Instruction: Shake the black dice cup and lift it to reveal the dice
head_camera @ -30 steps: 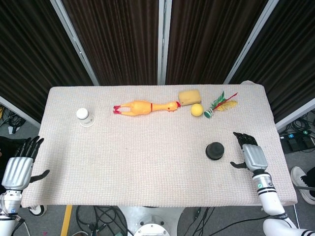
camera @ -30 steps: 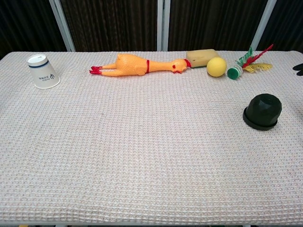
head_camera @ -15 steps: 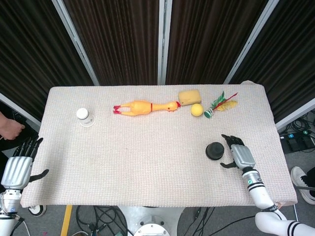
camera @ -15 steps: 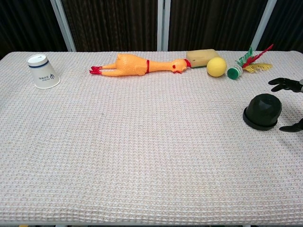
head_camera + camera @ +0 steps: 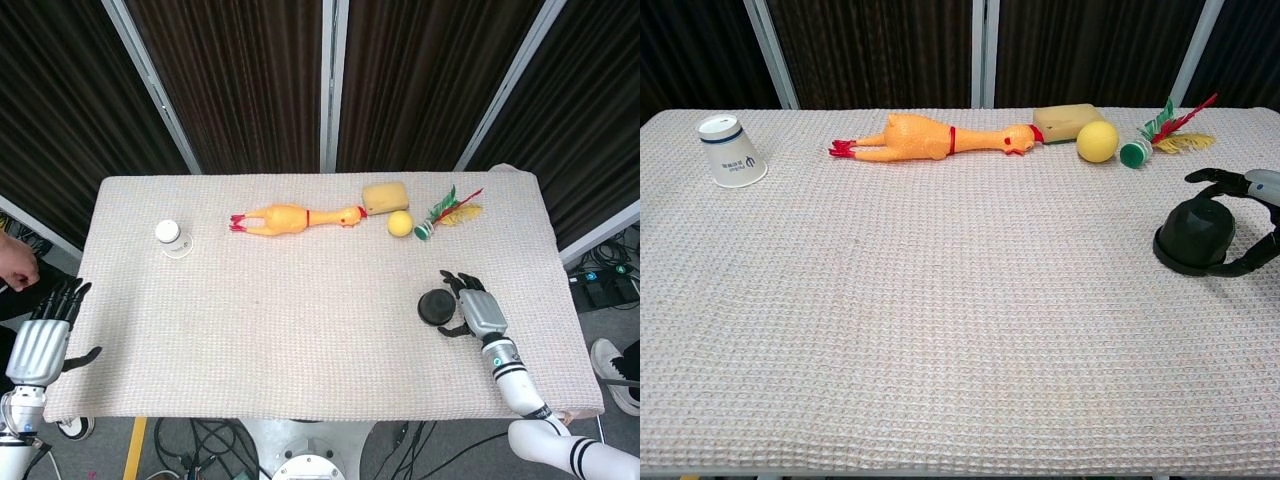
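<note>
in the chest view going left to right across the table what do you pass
paper cup → rubber chicken → sponge → yellow ball → feather shuttlecock → black dice cup → right hand, fingers spread around the cup

Black dice cup (image 5: 436, 306) (image 5: 1196, 236), domed, matte, mouth-down with flared rim flat on the woven table cover (image 5: 300, 320) (image 5: 940, 330), well nearer than the yellow ball (image 5: 400, 223) (image 5: 1097, 141), slightly right of it.
</note>
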Action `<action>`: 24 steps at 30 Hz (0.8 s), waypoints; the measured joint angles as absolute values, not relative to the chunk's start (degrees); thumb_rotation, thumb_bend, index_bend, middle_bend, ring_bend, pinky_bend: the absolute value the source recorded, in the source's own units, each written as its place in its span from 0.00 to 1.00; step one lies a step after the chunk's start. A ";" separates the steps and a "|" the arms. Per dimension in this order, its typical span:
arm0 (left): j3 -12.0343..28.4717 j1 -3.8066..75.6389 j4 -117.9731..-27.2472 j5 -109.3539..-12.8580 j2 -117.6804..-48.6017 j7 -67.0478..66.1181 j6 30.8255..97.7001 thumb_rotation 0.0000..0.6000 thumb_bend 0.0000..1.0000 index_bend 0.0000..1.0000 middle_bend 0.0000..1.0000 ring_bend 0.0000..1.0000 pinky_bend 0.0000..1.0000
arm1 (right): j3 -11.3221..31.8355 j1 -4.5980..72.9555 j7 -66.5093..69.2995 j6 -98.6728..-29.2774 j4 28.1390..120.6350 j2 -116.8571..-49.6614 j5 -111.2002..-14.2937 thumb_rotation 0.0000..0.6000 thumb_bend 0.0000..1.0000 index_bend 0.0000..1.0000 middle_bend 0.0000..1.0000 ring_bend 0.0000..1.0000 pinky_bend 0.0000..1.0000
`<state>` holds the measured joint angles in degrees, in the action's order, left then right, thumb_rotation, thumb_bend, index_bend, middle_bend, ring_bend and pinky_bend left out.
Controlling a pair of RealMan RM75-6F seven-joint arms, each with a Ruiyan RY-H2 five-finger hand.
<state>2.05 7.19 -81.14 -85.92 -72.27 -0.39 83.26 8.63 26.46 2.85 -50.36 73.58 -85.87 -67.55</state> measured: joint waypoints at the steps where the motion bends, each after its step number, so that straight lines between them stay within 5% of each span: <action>1: 2.04 7.17 -81.14 -85.92 -72.26 -0.39 83.28 1.00 0.13 0.03 0.03 0.00 0.18 | 8.61 26.56 2.79 -50.27 73.45 -86.01 -67.48 1.00 0.06 0.00 0.16 0.00 0.00; 24: 1.96 6.94 -80.89 -85.77 -71.96 0.50 83.37 1.00 0.13 0.03 0.03 0.00 0.18 | 8.39 27.82 2.42 -49.28 71.79 -87.53 -66.59 1.00 0.09 0.00 0.21 0.00 0.00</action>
<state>1.96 6.94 -80.89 -85.77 -71.96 0.50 83.37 8.39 27.82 2.42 -49.28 71.79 -87.53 -66.59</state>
